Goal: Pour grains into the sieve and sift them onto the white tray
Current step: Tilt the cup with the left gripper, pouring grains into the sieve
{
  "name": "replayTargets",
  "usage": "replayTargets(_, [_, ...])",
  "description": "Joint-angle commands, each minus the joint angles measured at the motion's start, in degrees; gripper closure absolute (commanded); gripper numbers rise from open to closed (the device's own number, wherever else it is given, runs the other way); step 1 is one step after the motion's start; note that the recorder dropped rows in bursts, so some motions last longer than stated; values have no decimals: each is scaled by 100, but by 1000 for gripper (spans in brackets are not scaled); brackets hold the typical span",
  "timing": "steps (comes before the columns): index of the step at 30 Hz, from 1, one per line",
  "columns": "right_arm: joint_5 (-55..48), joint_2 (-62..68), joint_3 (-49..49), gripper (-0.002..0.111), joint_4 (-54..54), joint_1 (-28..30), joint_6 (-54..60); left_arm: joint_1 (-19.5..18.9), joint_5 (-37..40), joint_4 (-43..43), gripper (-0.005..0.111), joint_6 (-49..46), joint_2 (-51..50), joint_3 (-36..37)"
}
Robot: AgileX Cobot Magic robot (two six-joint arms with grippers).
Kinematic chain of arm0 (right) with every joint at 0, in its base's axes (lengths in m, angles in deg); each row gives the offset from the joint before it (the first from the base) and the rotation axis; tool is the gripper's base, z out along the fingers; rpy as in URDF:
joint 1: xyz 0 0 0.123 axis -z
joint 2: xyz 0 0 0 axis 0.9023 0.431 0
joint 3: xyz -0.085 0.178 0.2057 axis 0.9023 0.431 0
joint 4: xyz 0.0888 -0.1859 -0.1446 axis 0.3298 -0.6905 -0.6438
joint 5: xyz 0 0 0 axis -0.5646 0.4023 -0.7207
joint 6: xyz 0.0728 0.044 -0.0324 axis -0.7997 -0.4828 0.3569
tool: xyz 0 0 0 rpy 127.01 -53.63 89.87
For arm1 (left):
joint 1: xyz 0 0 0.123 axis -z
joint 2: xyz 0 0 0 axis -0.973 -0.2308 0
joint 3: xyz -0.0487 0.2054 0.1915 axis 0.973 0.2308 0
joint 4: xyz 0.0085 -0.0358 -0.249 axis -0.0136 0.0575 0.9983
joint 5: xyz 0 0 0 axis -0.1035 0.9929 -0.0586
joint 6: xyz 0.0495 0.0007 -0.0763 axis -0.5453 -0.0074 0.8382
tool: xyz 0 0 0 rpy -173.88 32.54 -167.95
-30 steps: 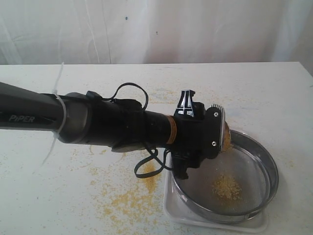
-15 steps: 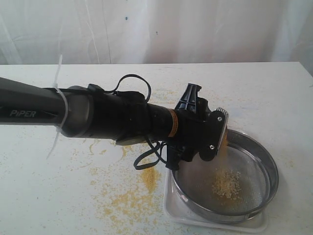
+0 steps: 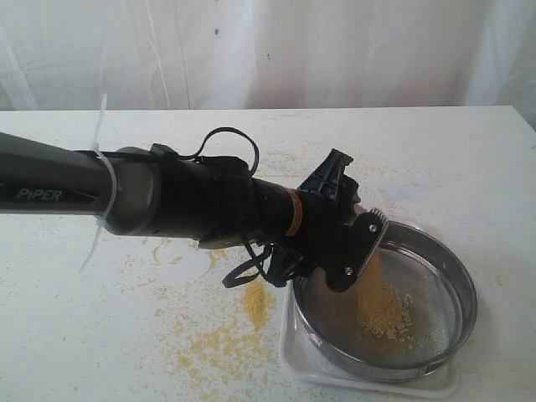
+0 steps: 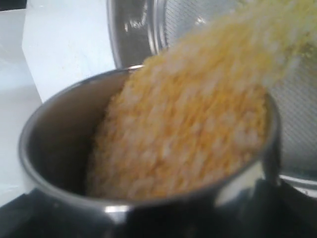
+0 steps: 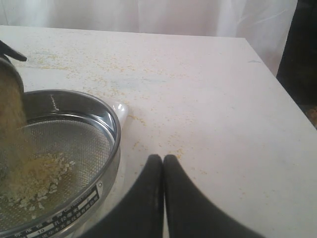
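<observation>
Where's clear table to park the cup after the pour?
Bare: the far table strip between the curtain and the sieve, plus the stretch right of the sieve, around the right gripper. Crowded: left of the white tray, spilled grains lie near the left arm holding the cup.

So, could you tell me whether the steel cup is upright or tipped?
Tipped: grains pour from the cup over its rim into the sieve.
</observation>
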Motion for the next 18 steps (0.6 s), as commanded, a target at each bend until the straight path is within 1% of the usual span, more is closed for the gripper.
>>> replayTargets(1, [36, -16, 5, 108, -32, -7, 52, 6, 571, 4, 107, -589, 94, -43])
replayTargets(8, [36, -16, 5, 108, -32, -7, 52, 6, 476, -54, 107, -589, 94, -43])
replayTargets(11, [36, -16, 5, 108, -32, -7, 52, 6, 329, -66, 107, -777, 94, -43])
replayTargets(15, [36, -16, 5, 108, -32, -7, 52, 6, -34, -66, 107, -1329, 94, -43])
replayTargets(18, [36, -16, 5, 108, -32, -7, 52, 6, -12, -66, 107, -2062, 94, -43])
